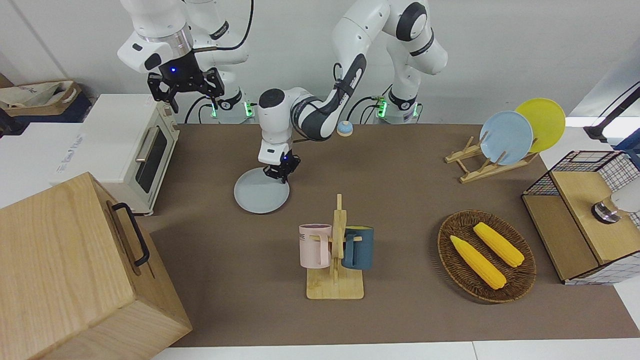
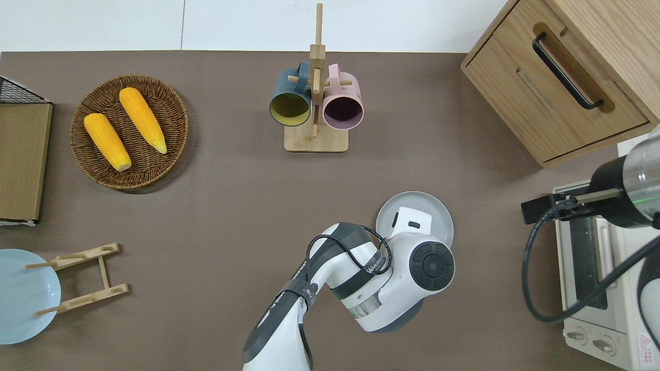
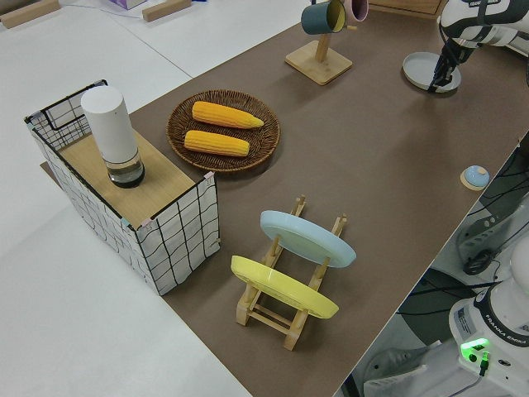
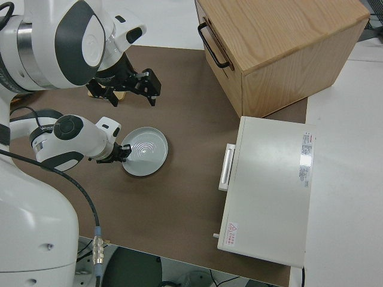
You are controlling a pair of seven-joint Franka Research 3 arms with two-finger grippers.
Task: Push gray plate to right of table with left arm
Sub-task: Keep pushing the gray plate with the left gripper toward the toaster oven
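Note:
The gray plate [image 1: 260, 197] lies flat on the brown table [image 1: 400, 200], nearer to the robots than the mug rack. It also shows in the overhead view [image 2: 441, 219] and the right side view [image 4: 148, 152]. My left gripper [image 1: 276, 176] points down with its fingertips on the plate's rim, at the edge toward the left arm's end of the table. It looks shut and holds the plate by its rim. In the overhead view its own wrist hides it. My right arm is parked, its gripper [image 1: 185, 95] open and empty.
A toaster oven [image 1: 132, 150] and a wooden cabinet [image 1: 75, 270] stand at the right arm's end. A mug rack [image 1: 336, 260] stands mid-table. A corn basket [image 1: 486, 256], a plate rack [image 1: 505, 140] and a small blue bell [image 1: 344, 129] are also there.

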